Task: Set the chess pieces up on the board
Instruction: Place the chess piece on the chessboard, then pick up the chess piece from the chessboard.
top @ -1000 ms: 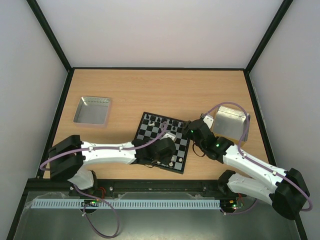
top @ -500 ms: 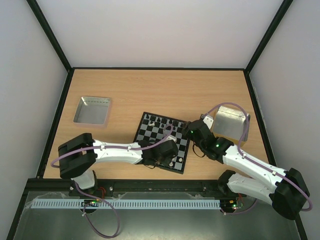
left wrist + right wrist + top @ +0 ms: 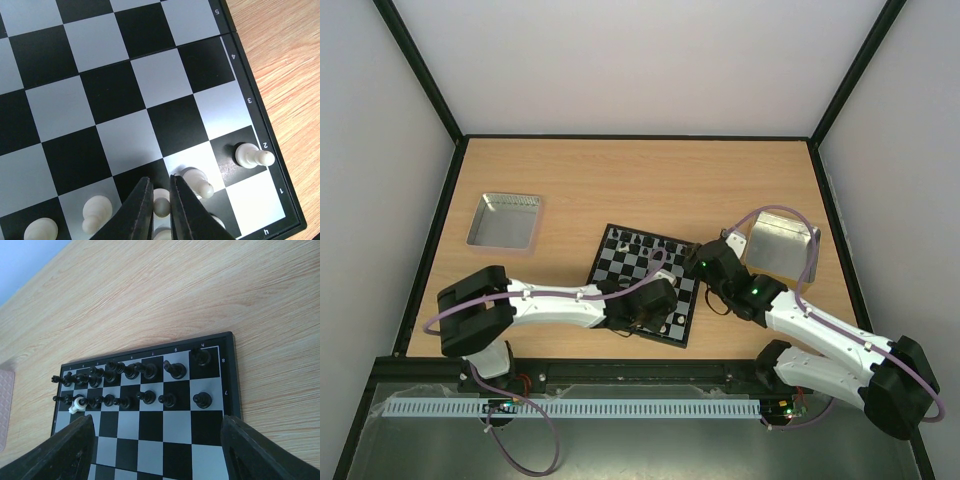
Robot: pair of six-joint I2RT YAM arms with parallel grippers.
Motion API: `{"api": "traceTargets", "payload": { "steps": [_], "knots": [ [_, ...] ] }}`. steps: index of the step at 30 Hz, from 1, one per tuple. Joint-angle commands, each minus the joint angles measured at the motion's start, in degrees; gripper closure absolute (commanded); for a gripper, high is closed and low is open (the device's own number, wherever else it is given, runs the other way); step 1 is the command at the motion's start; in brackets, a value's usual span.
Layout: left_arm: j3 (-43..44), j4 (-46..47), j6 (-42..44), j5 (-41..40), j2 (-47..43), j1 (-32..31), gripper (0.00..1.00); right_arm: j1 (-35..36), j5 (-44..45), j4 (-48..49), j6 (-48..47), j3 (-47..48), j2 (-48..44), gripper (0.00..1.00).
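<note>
The board (image 3: 620, 262) lies tilted at the middle of the table. Black chess pieces (image 3: 150, 371) fill its two far rows, and one white piece (image 3: 76, 405) leans at the left end of the pawn row. White pieces (image 3: 252, 155) stand in the near rows. My left gripper (image 3: 160, 179) hangs low over the board's near right corner (image 3: 655, 300), shut on the head of a white pawn (image 3: 161, 202) that stands on the board. My right gripper (image 3: 156, 422) hovers open above the board's right side (image 3: 705, 265), holding nothing.
A shiny metal tray (image 3: 505, 220) sits at the left of the table. Another tray (image 3: 780, 245) lies at the right, just behind the right arm. A white piece (image 3: 197, 180) leans right beside the left fingers. Bare wood (image 3: 285, 60) lies beyond the board's edge.
The left arm's rear links have swung right and up, while its gripper stays over the same near corner of the board. The right arm has not moved.
</note>
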Motion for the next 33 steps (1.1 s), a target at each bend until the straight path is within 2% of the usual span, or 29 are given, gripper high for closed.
{"api": "traceTargets", "payload": {
  "steps": [1, 7, 13, 17, 21, 26, 33],
  "knots": [
    [-0.72, 0.46, -0.16, 0.17, 0.34, 1.0, 0.85, -0.24, 0.93, 0.2, -0.16, -0.69, -0.78, 0.32],
    [-0.94, 0.93, 0.21, 1.75, -1.4, 2.02, 0.76, -0.24, 0.66, 0.29, -0.25, -0.38, -0.79, 0.32],
    [-1.19, 0.38, -0.45, 2.22, -5.02, 3.65, 0.75, -0.24, 0.3, 0.36, -0.56, -0.03, -0.79, 0.32],
    [-1.8, -0.2, -1.12, 2.34, -9.77, 5.94, 0.64, -0.24, -0.5, 0.63, -1.52, 0.4, -0.49, 0.32],
    [-3.06, -1.27, -0.96, 2.96, -15.04, 12.31, 0.56, -0.25, -0.69, 0.62, -1.91, 1.08, -0.1, 0.32],
    [-3.03, -2.2, 4.06, 7.33, -15.6, 22.28, 0.56, -0.25, 0.03, 0.64, -1.83, 0.96, 0.17, 0.33],
    [0.59, -3.84, 12.44, 13.58, -9.21, 29.35, 0.6, -0.28, -0.46, 0.8, -1.48, 0.6, 0.44, 0.34]
  ]
}}
